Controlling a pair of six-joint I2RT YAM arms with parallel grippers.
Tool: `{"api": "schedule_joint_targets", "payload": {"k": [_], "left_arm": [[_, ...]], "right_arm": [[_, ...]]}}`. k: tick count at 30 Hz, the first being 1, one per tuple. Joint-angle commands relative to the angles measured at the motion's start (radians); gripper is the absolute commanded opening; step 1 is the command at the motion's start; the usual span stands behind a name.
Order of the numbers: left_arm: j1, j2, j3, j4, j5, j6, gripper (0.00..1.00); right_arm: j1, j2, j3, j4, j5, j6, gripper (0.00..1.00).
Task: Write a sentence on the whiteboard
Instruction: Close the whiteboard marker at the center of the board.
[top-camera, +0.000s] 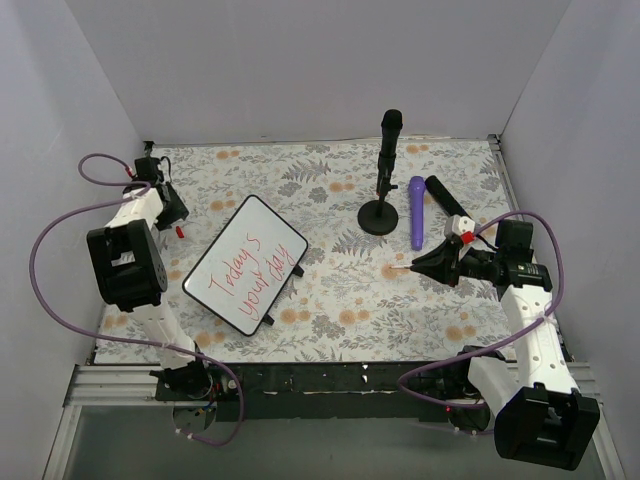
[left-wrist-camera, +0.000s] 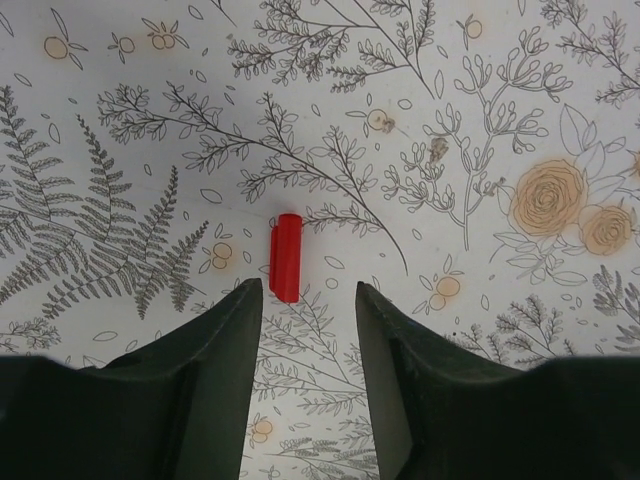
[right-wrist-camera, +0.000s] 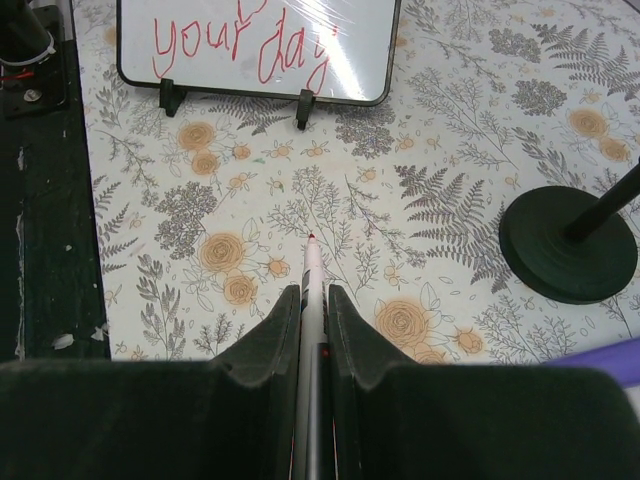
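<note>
Overall light: bright, even and diffuse, falling from above between white walls.
Shadows: soft and short, under the whiteboard (top-camera: 245, 263) and round the black stand base (top-camera: 378, 218).
Glare: pale streaks cross the whiteboard's glossy face in the right wrist view, thinning the sentence (right-wrist-camera: 198, 40).
Focus: the floral tablecloth (left-wrist-camera: 480, 120) and the marker (right-wrist-camera: 311, 265) tip are crisp.
Exposure: the left gripper (left-wrist-camera: 308, 292) and right gripper (right-wrist-camera: 313, 292) are dark, nearly featureless and slightly soft.
</note>
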Motion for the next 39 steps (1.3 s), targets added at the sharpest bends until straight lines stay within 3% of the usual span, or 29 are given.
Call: {"api": "schedule_joint_targets", "payload": {"k": [1, 13, 18, 22, 29, 39], "left_arm": [[0.001, 0.026, 0.053, -0.019, -0.050, 0.022, 0.40], [0.003, 0.132, 0.073, -0.029, -0.054, 0.039, 0.39], [0.005, 0.154, 0.036, -0.019, -0.061, 0.039, 0.34], [0.005, 0.151, 0.019, -0.016, -0.059, 0.046, 0.18], [0.003, 0.082, 0.023, -0.013, -0.048, 0.091, 0.00], [0.005, -0.047, 0.013, 0.024, -0.015, 0.125, 0.00]], "right_arm": [[-0.003, 0.015, 0.007, 0.004, -0.016, -0.003, 0.01], [-0.003, 0.043, 0.012, -0.003, -0.010, -0.011, 0.01], [-0.003, 0.048, 0.013, -0.003, -0.010, -0.011, 0.01], [-0.003, 0.044, 0.013, -0.003, -0.008, -0.012, 0.01], [-0.003, 0.035, 0.015, -0.006, -0.013, -0.012, 0.01], [-0.003, 0.029, 0.015, -0.008, -0.014, -0.014, 0.01]]}}
